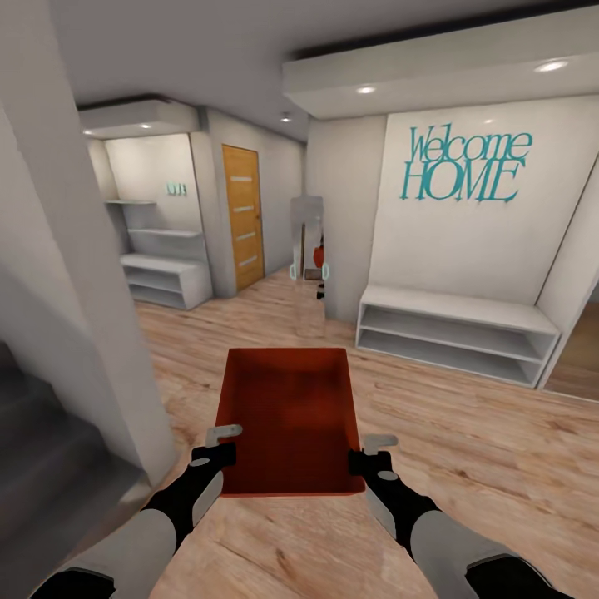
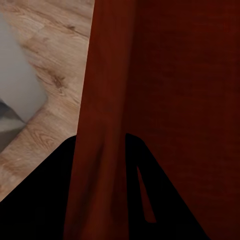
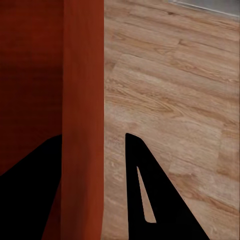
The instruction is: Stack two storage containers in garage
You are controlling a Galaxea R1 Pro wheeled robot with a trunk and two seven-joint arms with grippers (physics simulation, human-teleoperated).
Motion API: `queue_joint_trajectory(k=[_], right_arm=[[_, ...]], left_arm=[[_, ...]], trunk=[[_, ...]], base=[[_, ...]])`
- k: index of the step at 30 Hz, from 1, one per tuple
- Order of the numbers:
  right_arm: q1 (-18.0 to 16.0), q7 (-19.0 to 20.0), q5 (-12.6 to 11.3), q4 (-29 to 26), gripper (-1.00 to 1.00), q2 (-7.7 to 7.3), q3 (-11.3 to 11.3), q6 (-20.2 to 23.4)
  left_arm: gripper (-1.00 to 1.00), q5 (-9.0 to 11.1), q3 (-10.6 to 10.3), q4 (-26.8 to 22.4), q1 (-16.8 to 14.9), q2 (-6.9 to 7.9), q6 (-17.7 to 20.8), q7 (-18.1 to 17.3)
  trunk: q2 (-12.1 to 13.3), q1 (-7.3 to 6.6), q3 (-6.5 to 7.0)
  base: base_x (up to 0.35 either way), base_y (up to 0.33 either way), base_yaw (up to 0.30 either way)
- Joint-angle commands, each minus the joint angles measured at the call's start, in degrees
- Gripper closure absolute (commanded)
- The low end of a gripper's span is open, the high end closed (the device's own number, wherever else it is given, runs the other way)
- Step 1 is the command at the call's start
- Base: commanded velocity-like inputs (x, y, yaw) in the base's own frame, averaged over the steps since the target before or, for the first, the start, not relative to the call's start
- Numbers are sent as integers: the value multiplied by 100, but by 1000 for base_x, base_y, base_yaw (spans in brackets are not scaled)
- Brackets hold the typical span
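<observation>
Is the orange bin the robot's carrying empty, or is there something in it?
Empty. The head view looks straight into the storage container and shows only its bare red bottom and walls.

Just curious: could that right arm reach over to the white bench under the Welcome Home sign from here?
Probably not. The right tool is clamped on the orange container, and open wood floor separates it from the bench.

Head camera looks forward and down a hallway; both wrist cameras sit close — each along one container [image 1: 287, 420] wall, shared with the head.
</observation>
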Motion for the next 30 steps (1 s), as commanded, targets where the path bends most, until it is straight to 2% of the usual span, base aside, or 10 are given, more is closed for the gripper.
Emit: queue_joint_trajectory(k=[1, 30], right_arm=[[-4, -26, -61, 0, 100, -2, 24, -15], [-4, -20, -61, 3, 100, -2, 21, -23]], left_arm=[[100, -47, 313, -21, -7, 272, 38, 122], [100, -43, 313, -21, -7, 266, 38, 122]], trunk=[[-12, 7, -11], [-12, 7, -11]], base=[[323, 0, 0], [323, 0, 0]])
